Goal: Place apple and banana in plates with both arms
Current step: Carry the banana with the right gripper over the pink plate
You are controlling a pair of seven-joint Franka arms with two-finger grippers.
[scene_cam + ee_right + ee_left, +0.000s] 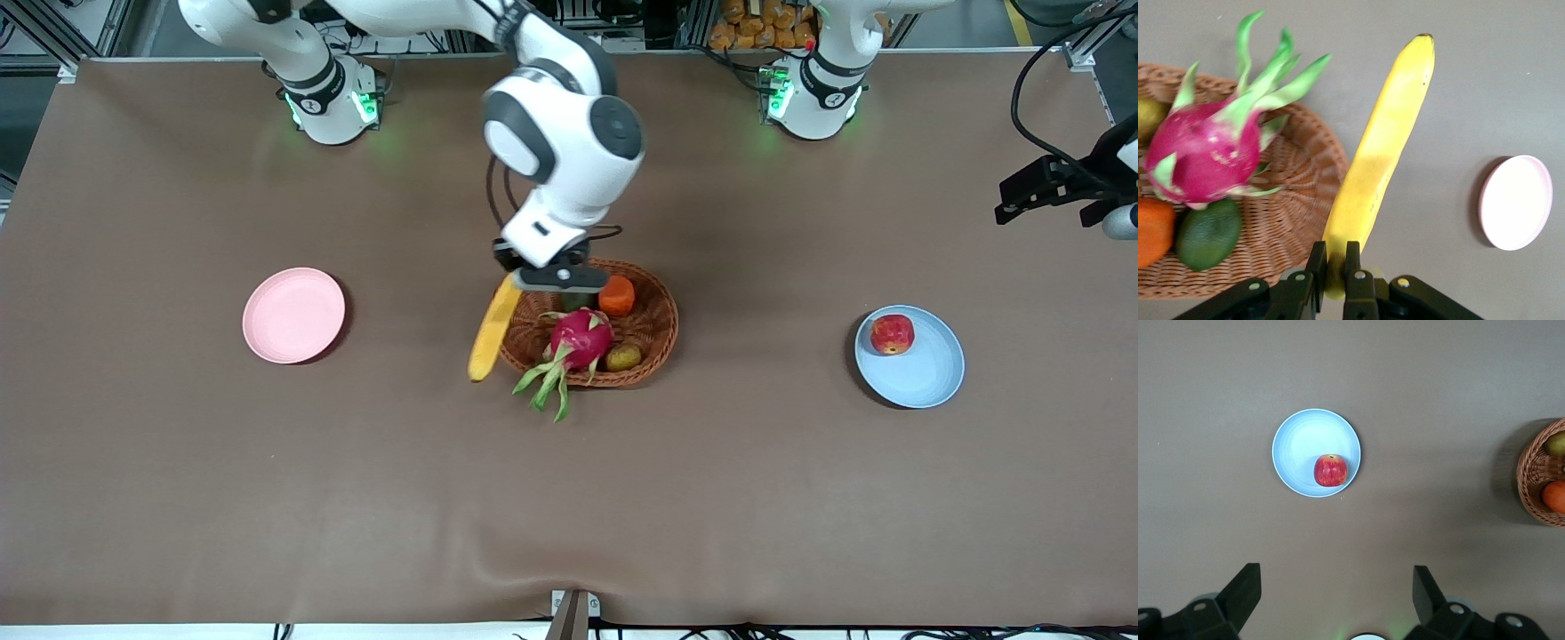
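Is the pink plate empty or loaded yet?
Empty. The pink plate shows a bare surface; the banana is pinched at one end in the right gripper, beside the basket.

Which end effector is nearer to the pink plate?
Right. The right end effector, shut on the banana, is over the basket's edge; the left end effector waits past the blue plate.

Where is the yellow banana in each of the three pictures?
Front view: the banana hangs from the right pincer at the rim of the basket, on the side toward the pink plate.
Left wrist view: not in it.
Right wrist view: the banana runs up from the pincer, between the basket and the pink plate.
Shared landmark: the basket.
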